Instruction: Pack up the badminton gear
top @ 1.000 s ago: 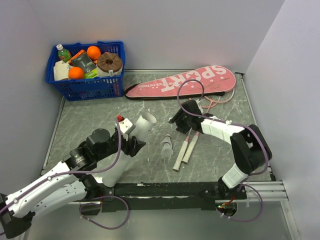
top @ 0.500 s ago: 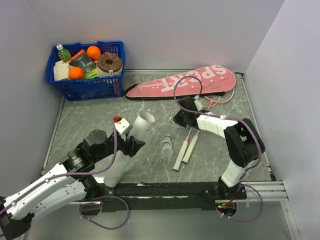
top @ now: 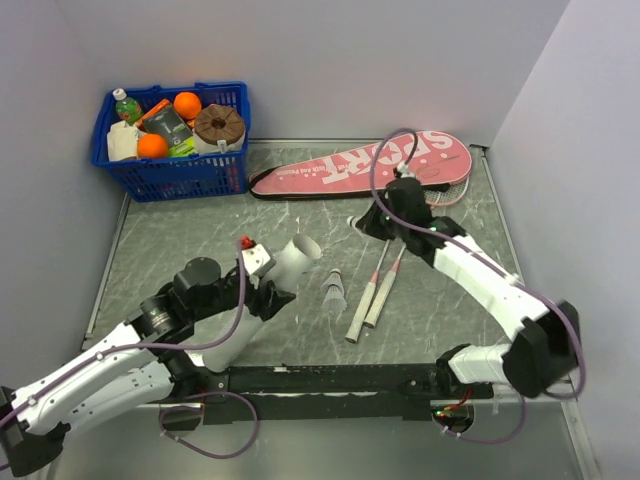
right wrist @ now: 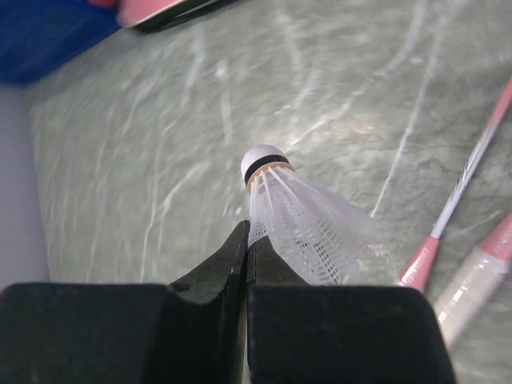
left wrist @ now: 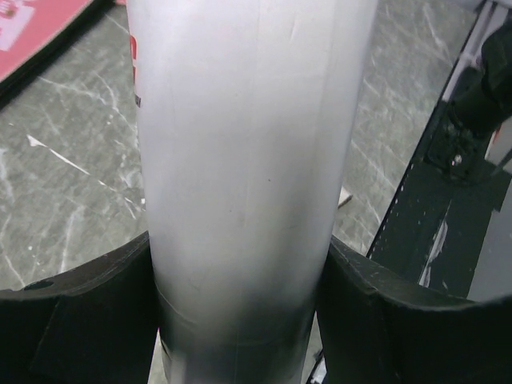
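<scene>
Currently the left arm is crouching low, its left gripper (top: 264, 298) clasping the tilted white tube (top: 280, 268) mid-body; the outstretched right arm's right gripper (top: 371, 222) is pinching 1 shuttlecock (right wrist: 308, 222) by its feathers, near the pink case (top: 345, 167).

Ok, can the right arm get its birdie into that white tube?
Probably yes. The left tool holds the white tube tilted, its open end toward the right tool, which pinches the shuttlecock; nothing stands between them.
</scene>
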### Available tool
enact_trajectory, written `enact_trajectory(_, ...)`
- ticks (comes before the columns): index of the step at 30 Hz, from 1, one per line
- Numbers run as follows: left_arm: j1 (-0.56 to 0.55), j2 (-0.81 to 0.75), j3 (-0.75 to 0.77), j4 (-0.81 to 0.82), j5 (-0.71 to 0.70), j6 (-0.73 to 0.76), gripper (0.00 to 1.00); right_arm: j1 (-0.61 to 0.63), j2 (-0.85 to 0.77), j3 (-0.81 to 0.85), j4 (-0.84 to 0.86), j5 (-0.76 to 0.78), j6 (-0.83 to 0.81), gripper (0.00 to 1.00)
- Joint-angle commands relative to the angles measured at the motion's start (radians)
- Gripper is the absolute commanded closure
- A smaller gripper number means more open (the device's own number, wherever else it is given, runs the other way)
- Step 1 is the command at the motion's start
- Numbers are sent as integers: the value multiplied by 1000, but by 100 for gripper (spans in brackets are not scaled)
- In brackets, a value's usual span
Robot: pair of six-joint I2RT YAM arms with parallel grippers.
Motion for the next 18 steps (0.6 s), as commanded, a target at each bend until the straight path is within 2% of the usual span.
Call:
enact_trajectory(1,-6,75,45,26,80,67,99,-8,-160,127,-221,-228,-305,100)
enact_trajectory(9,-18,193,128,-22,63,232,99,-6,-349,259,-526,-365,-502,100)
enact_trajectory(12,-24,207,132,-25,69,271,99,-6,-373,299,-640,-486,-562,100)
enact_trajectory(18,-44,217,129,-37,100,293,99,-3,-412,286,-687,-656,-620,100)
